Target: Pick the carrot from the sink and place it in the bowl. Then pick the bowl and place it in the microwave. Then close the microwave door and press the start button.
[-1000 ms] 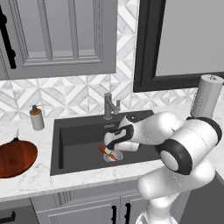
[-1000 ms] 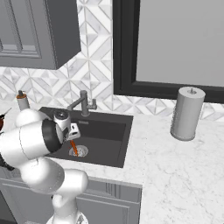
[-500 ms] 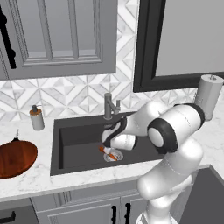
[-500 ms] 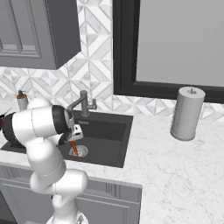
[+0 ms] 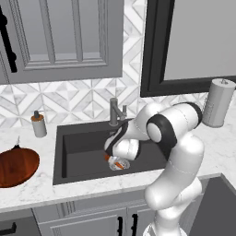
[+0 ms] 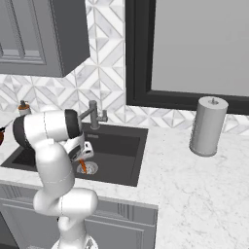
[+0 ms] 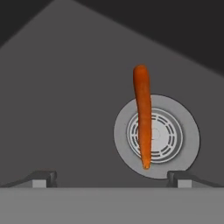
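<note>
I am on the first step, picking up the slim, tapered orange carrot (image 7: 142, 116), and it is not yet in my grip. It lies on the floor of the large rectangular dark grey sink (image 5: 83, 145), resting across the round silver drain (image 7: 183, 135). My claw (image 7: 111, 177) hangs low inside the basin just above it, jaws spread wide and holding nothing; the two dark fingertips (image 7: 43, 177) stand far apart at the bottom of the hand view.

In that view the carrot's long axis runs nearly straight up and down, so it lies across the line between my fingertips. Its thin pointed end faces toward me, over the near edge of the drain, and its thicker rounded end points away onto bare basin floor. It sits off-centre, much closer to my right-hand fingertip than to the other.

As I judge it, the next move calls for a sideways shift to bring the carrot midway between the tips, then a short descent and a squeeze across its narrow width. The wide, shallow reddish-brown wooden bowl (image 5: 16, 167) waits on the white marble tabletop (image 5: 32, 189), well apart to the left of the sink.
</note>
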You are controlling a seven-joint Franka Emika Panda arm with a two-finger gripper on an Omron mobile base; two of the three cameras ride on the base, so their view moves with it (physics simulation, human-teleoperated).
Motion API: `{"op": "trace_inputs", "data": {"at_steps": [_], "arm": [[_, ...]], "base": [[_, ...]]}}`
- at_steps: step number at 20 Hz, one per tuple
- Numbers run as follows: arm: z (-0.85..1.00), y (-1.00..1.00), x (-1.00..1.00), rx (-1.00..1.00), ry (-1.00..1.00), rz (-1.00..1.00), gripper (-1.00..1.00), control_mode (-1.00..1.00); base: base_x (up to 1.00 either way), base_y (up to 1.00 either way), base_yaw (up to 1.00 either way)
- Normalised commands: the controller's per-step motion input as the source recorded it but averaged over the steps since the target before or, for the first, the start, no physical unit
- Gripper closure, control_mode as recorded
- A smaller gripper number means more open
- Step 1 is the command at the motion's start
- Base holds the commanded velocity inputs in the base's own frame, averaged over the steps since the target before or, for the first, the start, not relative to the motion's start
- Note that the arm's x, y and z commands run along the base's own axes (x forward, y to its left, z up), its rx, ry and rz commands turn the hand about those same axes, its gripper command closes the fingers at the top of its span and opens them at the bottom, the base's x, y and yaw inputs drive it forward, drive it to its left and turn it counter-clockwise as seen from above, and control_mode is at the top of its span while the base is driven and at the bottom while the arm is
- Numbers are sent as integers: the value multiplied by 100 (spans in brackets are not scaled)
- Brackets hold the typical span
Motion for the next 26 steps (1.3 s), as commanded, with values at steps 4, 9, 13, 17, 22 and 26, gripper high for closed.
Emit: {"op": "trace_inputs", "data": {"at_steps": [4,9,13,17,22,26], "arm": [[-27,0,2,0,0,0,-100,-100],[-20,0,13,0,0,0,-100,-100],[-24,0,24,0,0,0,-100,-100],[-29,0,29,0,0,0,-100,-100],[-30,0,24,0,0,0,-100,-100],[-27,0,22,0,0,0,-100,-100]], "base": [[0,0,0],[0,0,0],[0,0,0],[0,0,0],[0,0,0],[0,0,0]]}}
